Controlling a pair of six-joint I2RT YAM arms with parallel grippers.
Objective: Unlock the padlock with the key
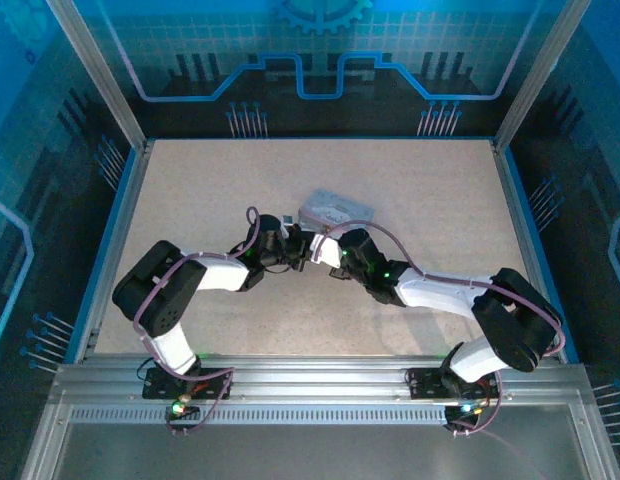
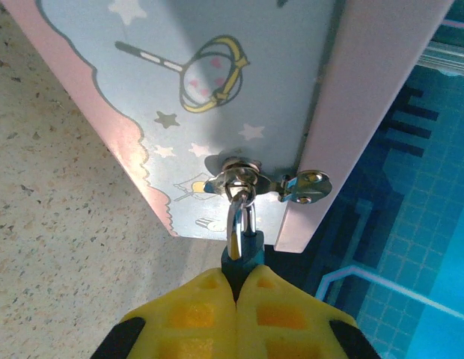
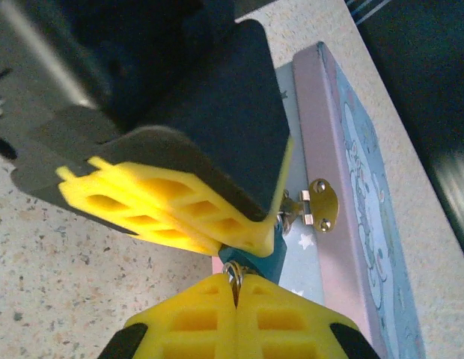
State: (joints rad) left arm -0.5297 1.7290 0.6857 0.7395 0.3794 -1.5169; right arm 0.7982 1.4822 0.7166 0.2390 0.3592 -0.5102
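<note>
The left pincer (image 2: pixel 237 283) is closed on the padlock (image 2: pixel 246 247), with its two yellow fingers pressed on the sides of the small body. The padlock stands straight ahead of this pincer's tips. Its long axis runs in line with the fingers, from the tips forward to the hasp (image 2: pixel 243 179) of the tin box (image 2: pixel 217 90). The thin shackle (image 2: pixel 236 217) passes through the hasp, so the lock is not yet off. The box itself lies just beyond, on the table (image 2: pixel 60 224).

The right pincer (image 3: pixel 236 290) is also closed. At its tips sits a small metal ring, which I take for the head of the key (image 3: pixel 233 272). The blade I cannot see. The body of the padlock is just ahead of these tips, a little to one side and touching or nearly so. This is the keyhole end, I believe, so the right arm is the one placed for the key.

In my judgement the next move depends on this line. The key must stay along the padlock's long axis while it is turned.

The padlock looks tiny, with a dark blue-green body and a bright steel loop.
</note>
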